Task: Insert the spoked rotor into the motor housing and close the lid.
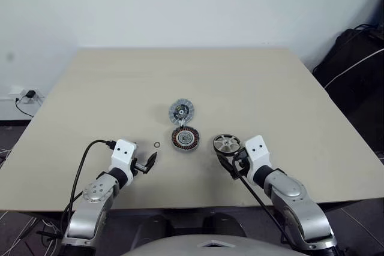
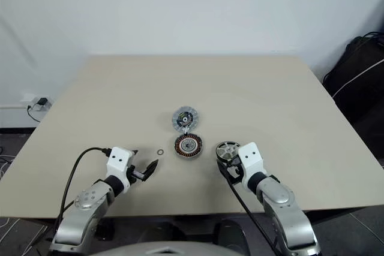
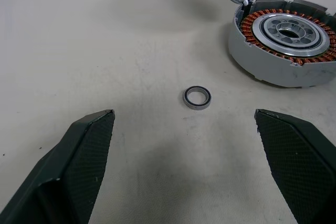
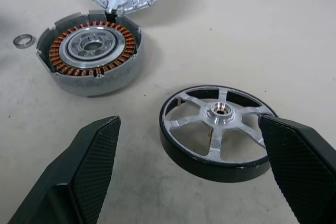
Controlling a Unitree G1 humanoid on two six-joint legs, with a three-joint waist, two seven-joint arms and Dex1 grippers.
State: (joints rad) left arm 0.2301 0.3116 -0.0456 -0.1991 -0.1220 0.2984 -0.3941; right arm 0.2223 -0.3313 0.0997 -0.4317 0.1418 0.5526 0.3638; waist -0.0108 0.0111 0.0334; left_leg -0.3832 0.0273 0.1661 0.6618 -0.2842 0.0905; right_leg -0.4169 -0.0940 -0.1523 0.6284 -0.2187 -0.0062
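Observation:
The spoked rotor (image 4: 218,129), a silver wheel with a black rim, lies flat on the table just ahead of my open right gripper (image 4: 191,150), partly between its fingers. The motor housing (image 1: 185,138) with copper windings sits at the table's middle, left of the rotor. The lid (image 1: 182,111), silver-grey and dark face up, lies just behind the housing and touches it. My left gripper (image 1: 147,164) stands open near the front edge, left of the housing, with nothing between its fingers.
A small metal ring (image 3: 197,98) lies on the table between my left gripper and the housing. The beige table (image 1: 120,88) is bare elsewhere. A dark bag (image 1: 360,70) stands off the table's right side, and cables and a socket (image 1: 24,95) off its left.

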